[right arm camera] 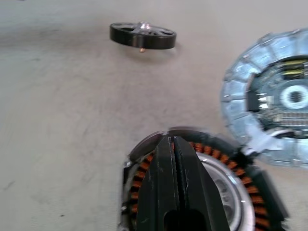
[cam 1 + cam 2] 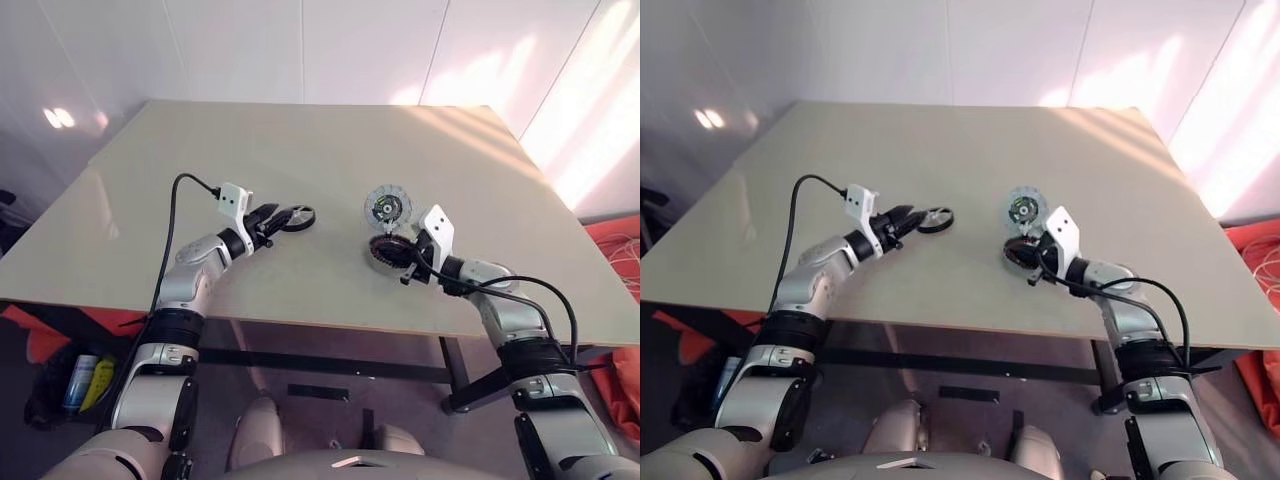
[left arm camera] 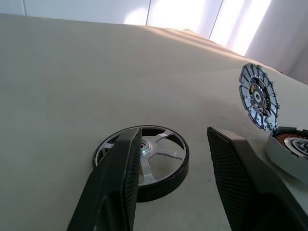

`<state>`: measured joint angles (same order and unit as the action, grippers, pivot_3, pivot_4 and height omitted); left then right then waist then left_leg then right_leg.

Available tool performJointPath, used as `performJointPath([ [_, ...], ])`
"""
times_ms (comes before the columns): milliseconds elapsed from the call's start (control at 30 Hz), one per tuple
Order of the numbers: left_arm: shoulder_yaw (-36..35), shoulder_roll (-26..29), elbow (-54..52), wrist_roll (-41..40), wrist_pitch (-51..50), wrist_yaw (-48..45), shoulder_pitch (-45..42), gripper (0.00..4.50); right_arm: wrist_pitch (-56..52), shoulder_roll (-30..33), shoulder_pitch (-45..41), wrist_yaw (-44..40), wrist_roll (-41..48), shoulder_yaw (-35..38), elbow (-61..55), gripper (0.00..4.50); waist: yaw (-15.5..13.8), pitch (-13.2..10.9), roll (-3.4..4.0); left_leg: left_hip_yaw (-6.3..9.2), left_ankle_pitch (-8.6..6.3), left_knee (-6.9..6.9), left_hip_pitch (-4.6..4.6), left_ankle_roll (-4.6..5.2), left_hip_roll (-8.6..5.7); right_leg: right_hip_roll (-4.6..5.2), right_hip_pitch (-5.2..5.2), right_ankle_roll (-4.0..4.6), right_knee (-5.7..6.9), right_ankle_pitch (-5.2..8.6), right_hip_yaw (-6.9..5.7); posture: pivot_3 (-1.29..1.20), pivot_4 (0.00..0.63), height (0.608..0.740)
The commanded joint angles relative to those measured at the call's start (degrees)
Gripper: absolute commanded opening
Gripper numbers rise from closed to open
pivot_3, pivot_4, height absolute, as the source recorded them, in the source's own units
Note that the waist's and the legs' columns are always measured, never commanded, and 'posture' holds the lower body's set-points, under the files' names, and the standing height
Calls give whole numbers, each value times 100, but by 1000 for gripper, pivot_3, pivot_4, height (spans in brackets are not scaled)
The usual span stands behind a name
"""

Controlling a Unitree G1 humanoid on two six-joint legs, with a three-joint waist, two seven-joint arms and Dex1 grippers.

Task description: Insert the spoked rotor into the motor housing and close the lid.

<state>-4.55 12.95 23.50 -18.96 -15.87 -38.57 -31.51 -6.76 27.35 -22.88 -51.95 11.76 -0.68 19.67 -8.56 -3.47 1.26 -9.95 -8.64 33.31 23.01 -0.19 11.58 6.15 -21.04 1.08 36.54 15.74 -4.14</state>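
**Inspector:** Right gripper (image 1: 175,159) sits nearest, at the near right of the tabletop (image 2: 300,150). State of its jaws?

**Assistant:** Clenched flat together with nothing between them. They hang over the motor housing (image 1: 240,192), whose ring of orange-copper windings shows around a pale centre. Whether the fingers touch the housing I cannot tell.

**Inspector:** Lid?

**Assistant:** Lid (image 2: 387,206) is on the far side of the housing and touching its far rim, tilted up, its inner face with pale radial segments turned toward the robot. The housing stands open.

**Inspector:** Left side?

**Assistant:** Left gripper (image 3: 171,159) is left of centre, pointing right. Its jaws are released, standing apart, and grasp nothing. The left finger's tip (image 3: 126,154) overlaps the near rim of the spoked rotor (image 2: 297,217); contact cannot be confirmed.

**Inspector:** Rotor position?

**Assistant:** Flat on the tabletop just beyond the left fingertips, dark outer ring, pale spokes and a small hub uppermost. It is well apart from the housing, which lies to its right. Rotor not inserted, lid not closed
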Motion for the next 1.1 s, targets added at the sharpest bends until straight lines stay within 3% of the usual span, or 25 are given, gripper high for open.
performJointPath([
  [33, -49, 42, -317, -69, -36, 19, -60, 2299, -2, 110, -290, 24, 241, 290, -321, 21, 5, 0, 0, 0, 0, 0, 2, 0, 0, 0, -2, 0, 0, 0, 0, 0, 0, 740],
  [433, -378, 65, -339, -299, -429, 285, 155, 2299, 29, 103, -252, 39, 186, 283, -235, 21, 12, 0, 0, -3, -2, -4, 9, 4, 2, -2, -12, 0, -2, 1, 0, 0, 0, 740],
  [1100, -406, 261, 319, -174, 122, 137, 118, 2299, 54, -131, 115, 135, -76, 37, 231, 21, 23, 4, -12, 0, -2, -7, -14, 2, 2, -2, 6, -1, -6, 1, 5, 0, 0, 740],
])
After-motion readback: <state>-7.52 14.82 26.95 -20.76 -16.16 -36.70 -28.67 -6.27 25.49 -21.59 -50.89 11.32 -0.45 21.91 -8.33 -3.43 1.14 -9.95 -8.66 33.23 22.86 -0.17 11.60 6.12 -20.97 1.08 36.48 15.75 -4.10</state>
